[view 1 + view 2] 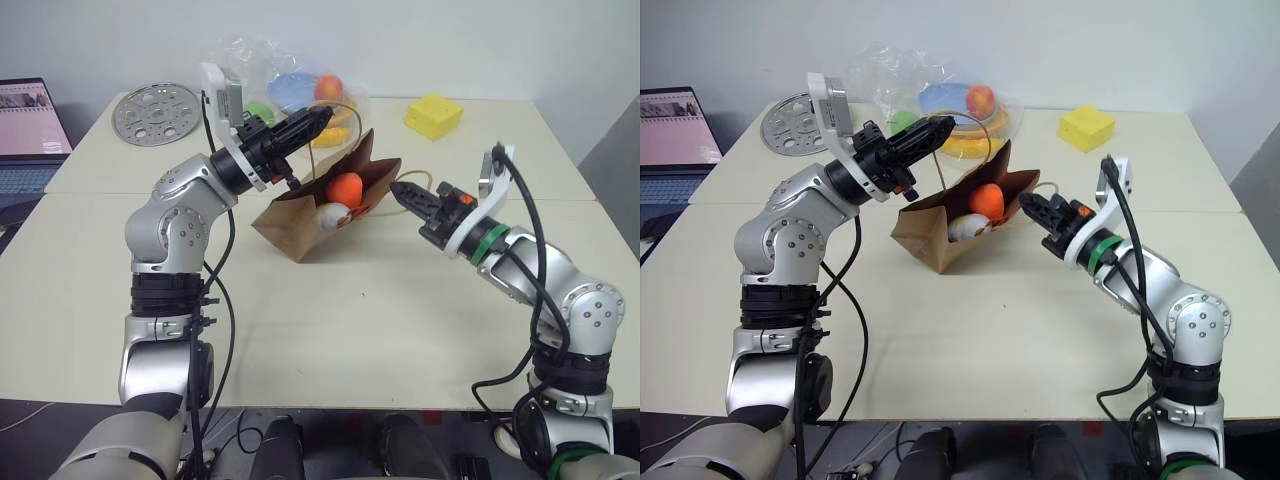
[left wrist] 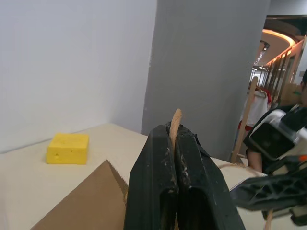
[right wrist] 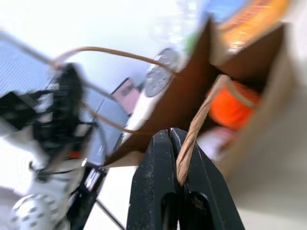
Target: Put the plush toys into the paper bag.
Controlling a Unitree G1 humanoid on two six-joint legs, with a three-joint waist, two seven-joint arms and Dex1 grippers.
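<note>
On the far left edge, a laptop (image 1: pixel 25 135) sits open on a side surface. On the table (image 1: pixel 330 330), toward the back left, lies a round perforated metal disc (image 1: pixel 156 111). The left gripper (image 1: pixel 318 117) is raised above the table, fingers clamped on one twisted loop handle (image 1: pixel 975 125) of the paper bag; the left wrist view shows the handle pinched between the closed fingers (image 2: pixel 192 191). Behind it rests a clear plastic bag (image 1: pixel 290 85) holding coloured plastic items. The paper bag (image 1: pixel 300 215) sits mid-table, tilted, its mouth facing the right arm. Inside it are both plush toys: the orange carrot (image 1: pixel 346 187) above, the white egg (image 1: pixel 334 216) below it. The right gripper (image 1: pixel 404 191) is just beside the bag's mouth, fingers closed on the second handle (image 3: pixel 199 122), as the right wrist view shows. A yellow sponge block (image 1: pixel 434 115) lies at the back right.
</note>
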